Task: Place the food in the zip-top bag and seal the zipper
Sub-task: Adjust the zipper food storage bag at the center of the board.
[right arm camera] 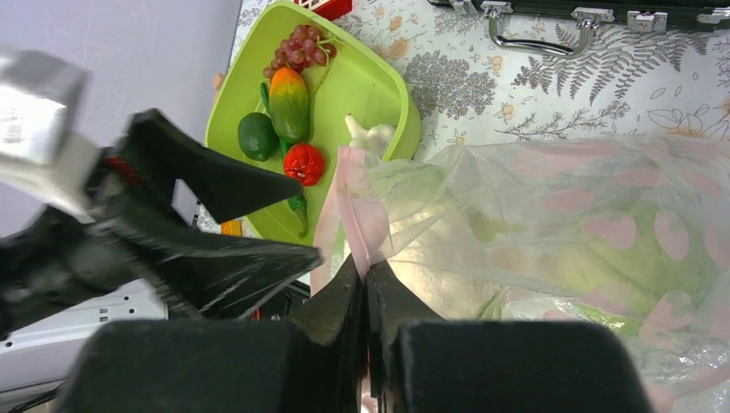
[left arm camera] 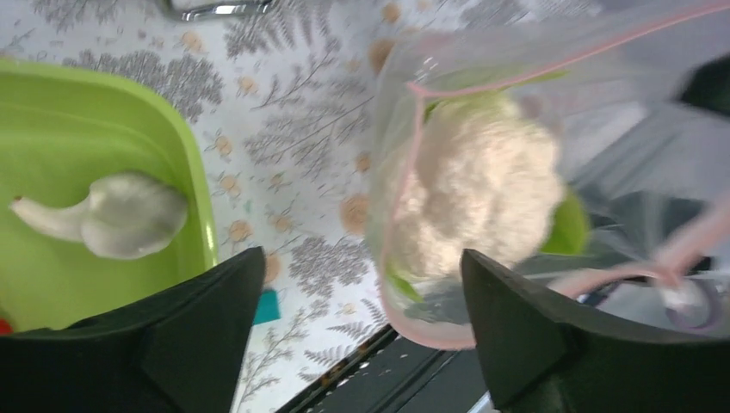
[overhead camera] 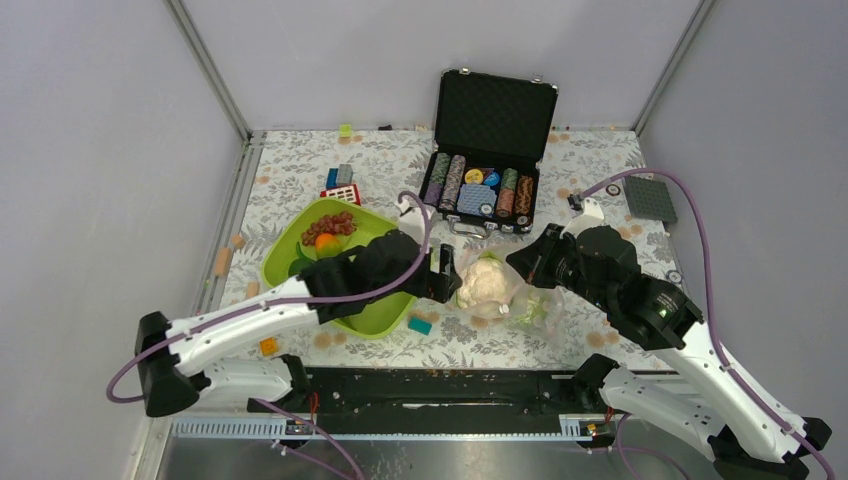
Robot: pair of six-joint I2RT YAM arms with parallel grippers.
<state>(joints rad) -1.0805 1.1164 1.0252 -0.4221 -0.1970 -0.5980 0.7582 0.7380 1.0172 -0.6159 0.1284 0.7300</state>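
The clear zip-top bag [overhead camera: 528, 305] lies right of the lime-green tray [overhead camera: 290, 245], its mouth held up. My right gripper [right arm camera: 366, 274] is shut on the pink zipper [right arm camera: 355, 202] at the mouth edge. The white cauliflower [left arm camera: 478, 185] sits just inside the mouth, ringed by the zipper [left arm camera: 413, 146]; it also shows in the top view [overhead camera: 487, 282]. A pale green piece [right arm camera: 620, 249] lies deeper in the bag. My left gripper [left arm camera: 361, 288] is open and empty, just short of the mouth. Grapes [right arm camera: 297, 47], orange fruit [right arm camera: 288, 99], dark green fruit [right arm camera: 256, 136], tomato [right arm camera: 303, 163] and a green pod [right arm camera: 297, 206] lie in the tray.
A white garlic-like piece [left arm camera: 120, 219] lies in the tray near its right rim. A teal block [left arm camera: 267, 305] lies on the table between tray and bag. The open black case of poker chips [overhead camera: 485, 150] stands behind. Loose blocks [overhead camera: 340, 182] and a grey baseplate [overhead camera: 650, 198] sit farther back.
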